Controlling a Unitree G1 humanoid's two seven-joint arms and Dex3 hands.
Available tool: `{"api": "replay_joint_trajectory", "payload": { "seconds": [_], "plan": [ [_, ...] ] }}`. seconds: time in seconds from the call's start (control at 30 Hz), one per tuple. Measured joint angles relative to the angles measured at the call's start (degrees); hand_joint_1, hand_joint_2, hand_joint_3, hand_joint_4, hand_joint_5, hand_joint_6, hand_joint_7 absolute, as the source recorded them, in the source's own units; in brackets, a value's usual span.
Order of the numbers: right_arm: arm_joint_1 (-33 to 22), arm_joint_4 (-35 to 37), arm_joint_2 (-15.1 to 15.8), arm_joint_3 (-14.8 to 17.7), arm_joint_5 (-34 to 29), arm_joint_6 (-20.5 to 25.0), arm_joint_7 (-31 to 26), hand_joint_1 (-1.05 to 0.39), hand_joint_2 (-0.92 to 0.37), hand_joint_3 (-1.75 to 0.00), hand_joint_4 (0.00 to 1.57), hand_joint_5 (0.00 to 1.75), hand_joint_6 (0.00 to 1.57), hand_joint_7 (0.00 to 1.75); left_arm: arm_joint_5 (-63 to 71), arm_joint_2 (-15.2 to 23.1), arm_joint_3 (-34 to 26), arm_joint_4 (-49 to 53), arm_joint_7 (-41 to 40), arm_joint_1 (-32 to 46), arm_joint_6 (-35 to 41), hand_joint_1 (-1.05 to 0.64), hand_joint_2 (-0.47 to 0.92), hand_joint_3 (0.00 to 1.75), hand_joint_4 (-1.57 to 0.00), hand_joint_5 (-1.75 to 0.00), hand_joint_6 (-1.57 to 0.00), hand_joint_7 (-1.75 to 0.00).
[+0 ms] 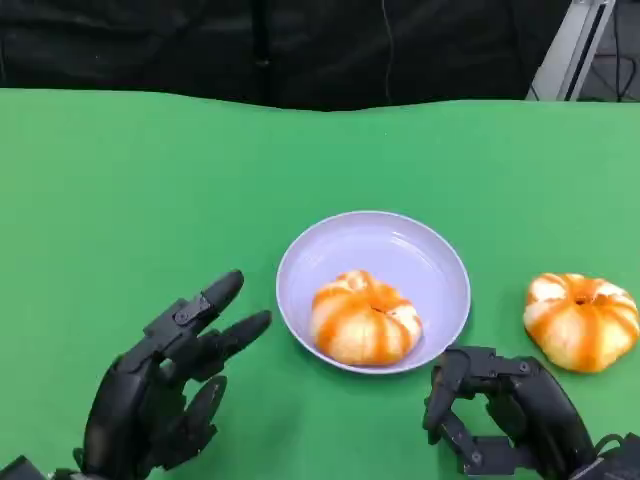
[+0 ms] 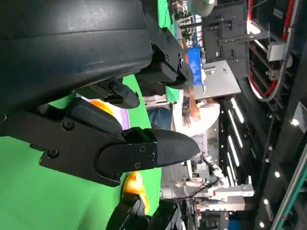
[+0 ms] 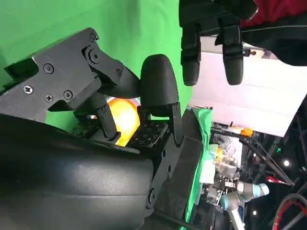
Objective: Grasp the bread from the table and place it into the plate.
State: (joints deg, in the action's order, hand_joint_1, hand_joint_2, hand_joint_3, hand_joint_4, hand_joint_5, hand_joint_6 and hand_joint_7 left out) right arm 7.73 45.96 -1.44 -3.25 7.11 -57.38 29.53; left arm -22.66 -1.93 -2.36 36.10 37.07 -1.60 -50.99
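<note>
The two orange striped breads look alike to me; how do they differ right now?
The bread in the plate lies inside the lilac plate, near its front rim; the bread on the table sits on the green cloth, apart from the plate, to its right. The one in the plate lies between the two hands; the one on the table lies just beyond the right hand. Both are round, with orange and cream stripes, and neither is held.
</note>
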Motion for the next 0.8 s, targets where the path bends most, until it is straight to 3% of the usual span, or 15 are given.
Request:
{"api": "replay_joint_trajectory", "payload": {
  "seconds": [0.13,0.23,0.4,0.57,0.67,0.8],
  "plan": [
    [0.0,0.0,0.0,0.0,0.0,0.0,0.0,-0.16,-0.53,-1.11,0.82,1.61,0.85,1.34,-0.1,-0.8,-0.6,1.9,1.2,0.1,-1.3,-0.63,0.92,0.5,-0.67,-0.03,-0.46,-0.02],
    [0.0,0.0,0.0,0.0,0.0,0.0,-0.1,-0.16,-0.53,-1.1,0.82,1.61,0.85,1.33,2.3,-1.7,-0.9,4.1,0.7,0.3,-4.4,-0.58,0.92,0.38,-0.73,-0.04,-0.5,-0.03],
    [0.0,-0.1,0.1,0.1,0.0,0.0,-0.1,-0.14,-0.53,-1.1,0.81,1.61,0.85,1.34,10.6,-2.5,-1.0,7.2,-4.6,0.7,-9.0,-0.41,0.92,0.17,-0.78,-0.02,-0.56,-0.02],
    [-0.1,-0.3,0.2,0.0,0.0,0.1,-0.1,-0.15,-0.53,-1.09,0.81,1.62,0.85,1.32,16.4,-3.0,-0.3,7.6,-10.3,1.0,-9.5,-0.23,0.92,0.07,-0.82,-0.02,-0.61,-0.02],
    [-0.1,-0.3,0.2,0.1,0.0,0.0,-0.2,-0.15,-0.53,-1.09,0.81,1.63,0.85,1.33,19.0,-3.2,0.0,7.6,-13.6,0.9,-10.2,-0.1,0.92,0.08,-0.84,-0.02,-0.64,-0.03],
    [-0.1,-0.3,0.2,0.1,0.0,0.0,-0.2,-0.16,-0.53,-1.1,0.8,1.63,0.84,1.33,20.9,-3.4,0.6,7.8,-16.4,0.3,-10.8,0.05,0.92,0.23,-0.91,-0.04,-0.76,-0.05]
  ]
}}
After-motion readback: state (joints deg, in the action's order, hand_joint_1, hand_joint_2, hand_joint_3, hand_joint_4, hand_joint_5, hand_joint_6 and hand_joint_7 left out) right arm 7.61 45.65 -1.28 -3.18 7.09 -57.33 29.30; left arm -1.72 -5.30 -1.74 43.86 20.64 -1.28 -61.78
